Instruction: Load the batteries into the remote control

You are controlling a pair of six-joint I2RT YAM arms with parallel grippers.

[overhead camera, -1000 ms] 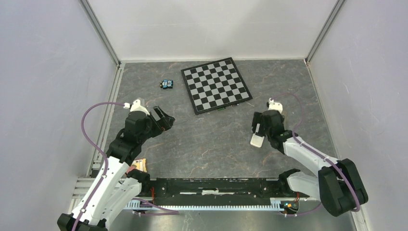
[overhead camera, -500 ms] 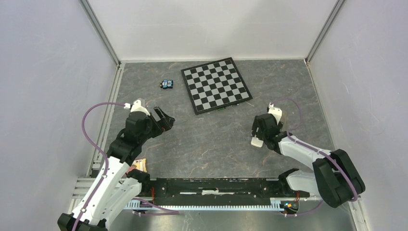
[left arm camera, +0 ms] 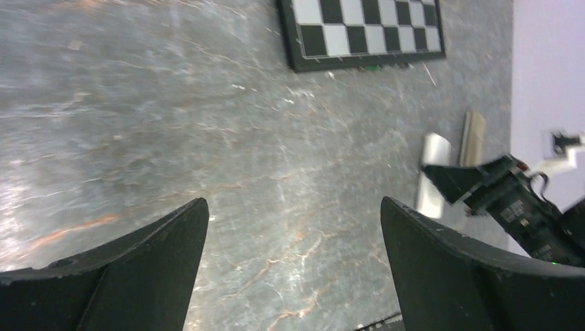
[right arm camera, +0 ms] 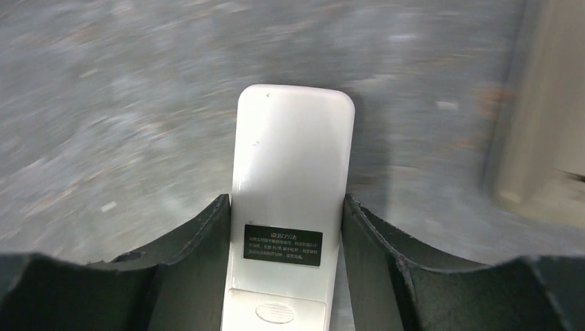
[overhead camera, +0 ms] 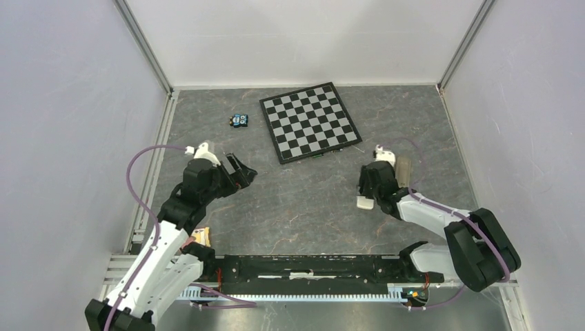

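White and buttonless, a slab with a dark label sits clamped between the fingers of the right tool, low over the grey stone-patterned counter. Just beside it, on the outer side, a tan case-like thing lies, blurred in the wrist view. The left tool hangs above the counter, fingers spread wide apart. A chessboard lies farther back.

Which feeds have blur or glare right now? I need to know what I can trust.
Top external: sharp, evenly lit. Right wrist: tabletop and the tan case-like thing smeared by motion blur; white slab in the right gripper crisp. Left wrist: pale glare on the tabletop's left side, open left gripper dark.
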